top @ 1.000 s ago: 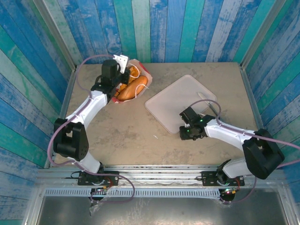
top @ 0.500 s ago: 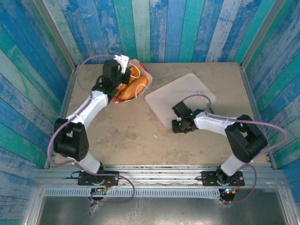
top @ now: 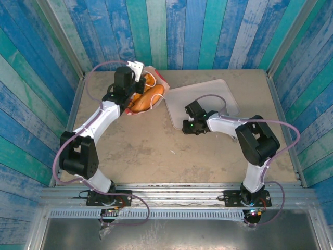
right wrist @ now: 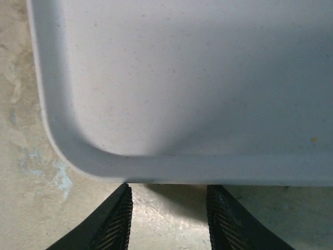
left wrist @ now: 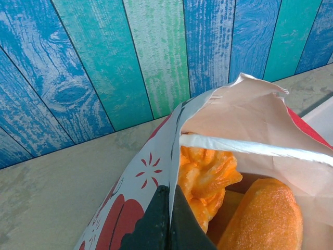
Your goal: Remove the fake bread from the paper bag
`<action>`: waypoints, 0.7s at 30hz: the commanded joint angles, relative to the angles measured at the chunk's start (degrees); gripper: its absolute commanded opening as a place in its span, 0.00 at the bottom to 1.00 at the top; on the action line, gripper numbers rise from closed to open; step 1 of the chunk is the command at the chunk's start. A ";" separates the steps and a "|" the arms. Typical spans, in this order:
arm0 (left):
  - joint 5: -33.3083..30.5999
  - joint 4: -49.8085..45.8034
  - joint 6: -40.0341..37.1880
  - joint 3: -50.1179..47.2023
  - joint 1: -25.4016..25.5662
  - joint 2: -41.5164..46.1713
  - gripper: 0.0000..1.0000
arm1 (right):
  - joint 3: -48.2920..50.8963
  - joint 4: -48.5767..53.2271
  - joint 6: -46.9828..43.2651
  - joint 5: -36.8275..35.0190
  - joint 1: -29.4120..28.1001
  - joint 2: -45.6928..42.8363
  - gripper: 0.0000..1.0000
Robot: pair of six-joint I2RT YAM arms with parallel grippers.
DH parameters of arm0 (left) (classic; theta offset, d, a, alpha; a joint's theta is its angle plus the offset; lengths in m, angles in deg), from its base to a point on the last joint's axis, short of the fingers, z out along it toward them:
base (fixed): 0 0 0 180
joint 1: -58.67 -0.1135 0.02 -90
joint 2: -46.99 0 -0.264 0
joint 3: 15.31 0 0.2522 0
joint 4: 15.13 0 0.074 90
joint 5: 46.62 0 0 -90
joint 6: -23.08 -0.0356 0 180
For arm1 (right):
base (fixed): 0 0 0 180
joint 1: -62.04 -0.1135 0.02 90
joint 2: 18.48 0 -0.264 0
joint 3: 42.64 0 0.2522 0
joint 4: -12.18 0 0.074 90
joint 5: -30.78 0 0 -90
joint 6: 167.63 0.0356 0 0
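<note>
The paper bag (top: 156,79) lies tilted at the table's far left, mouth open, white with red marks (left wrist: 120,211). Inside it is the fake bread (top: 148,96): a braided orange piece (left wrist: 208,169) and an oblong golden bun (left wrist: 265,216). My left gripper (top: 133,83) is shut on the bag's near rim (left wrist: 169,208), with the paper pinched between the two fingers. My right gripper (top: 186,122) stands open at the near left corner of the flat white tray (top: 208,94). Its fingertips (right wrist: 122,205) are just below the tray's rim (right wrist: 182,169), above bare table.
The tray's left edge lies close to the bag's mouth. Blue and green plank walls close in the table on three sides. Bare tabletop spreads in front of both arms.
My right gripper has swung left and away from me, and the tray has slid and turned with it toward the bag. The left gripper and bag have not moved.
</note>
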 commanded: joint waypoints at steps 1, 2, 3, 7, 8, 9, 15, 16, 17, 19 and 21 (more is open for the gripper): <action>-0.70 2.38 0.46 0.13 0.51 1.79 0.00 | -1.46 2.53 -2.90 2.97 1.47 -0.79 0.47; -0.79 2.46 0.49 0.03 0.51 1.89 0.00 | -1.26 2.99 -3.45 3.55 1.59 -1.92 0.48; -0.96 2.42 0.74 -0.05 0.56 1.98 0.00 | -0.83 3.21 -4.17 4.10 1.78 -3.39 0.50; -1.79 3.46 3.20 -0.68 0.60 2.17 0.00 | 2.48 4.10 -6.25 2.40 2.09 -10.49 0.56; -1.69 3.76 3.80 -0.90 0.60 2.16 0.00 | 3.47 4.51 -6.59 0.90 2.26 -12.11 0.58; -1.40 4.24 4.24 -1.11 0.61 2.11 0.00 | 4.58 5.25 -6.96 -0.68 2.65 -13.81 0.61; -1.49 2.11 4.14 0.39 0.80 0.85 0.00 | 12.81 8.26 -7.54 -7.13 8.74 -25.22 0.85; -1.79 1.50 3.89 0.82 0.87 0.79 0.00 | 13.82 9.04 -7.55 -8.75 9.71 -26.78 0.91; -2.06 0.98 3.82 1.24 0.93 0.76 0.00 | 14.53 9.69 -7.76 -10.10 10.39 -27.79 0.98; -3.11 -0.89 4.21 2.60 0.95 0.75 0.00 | 15.46 11.29 -8.41 -12.95 11.64 -29.48 1.00; -3.10 -1.62 4.34 3.41 0.95 0.84 0.00 | 15.92 12.33 -8.90 -15.82 12.57 -29.98 1.00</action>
